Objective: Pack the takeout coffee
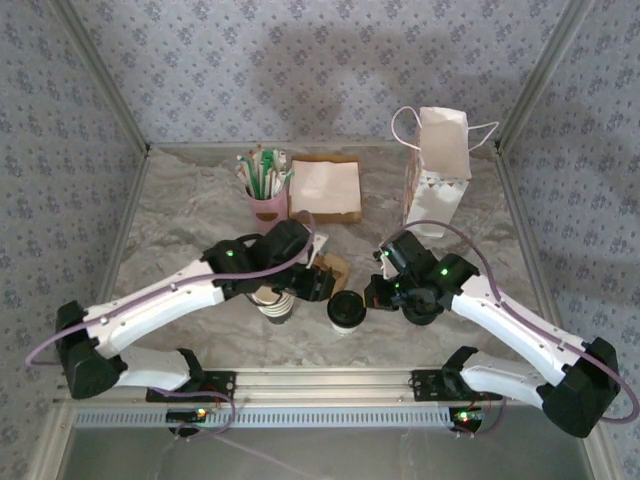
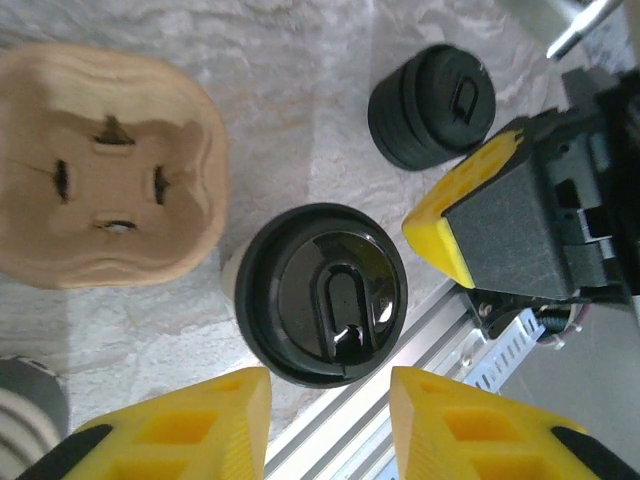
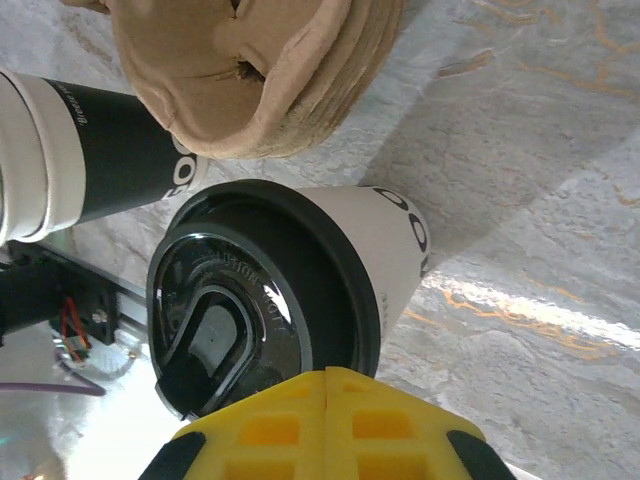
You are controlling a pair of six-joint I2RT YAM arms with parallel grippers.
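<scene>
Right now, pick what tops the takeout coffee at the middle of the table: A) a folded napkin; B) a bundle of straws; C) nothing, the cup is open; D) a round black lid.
D: the takeout coffee wears a round black lid that covers its whole mouth, as both wrist views show.

takeout coffee (image 1: 346, 311) sits right of cup stack (image 1: 277, 305), before the carrier (image 1: 335, 268).

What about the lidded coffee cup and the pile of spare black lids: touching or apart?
Apart. The left wrist view looks down on both: a strip of bare table separates the coffee cup from the lid pile.
</scene>
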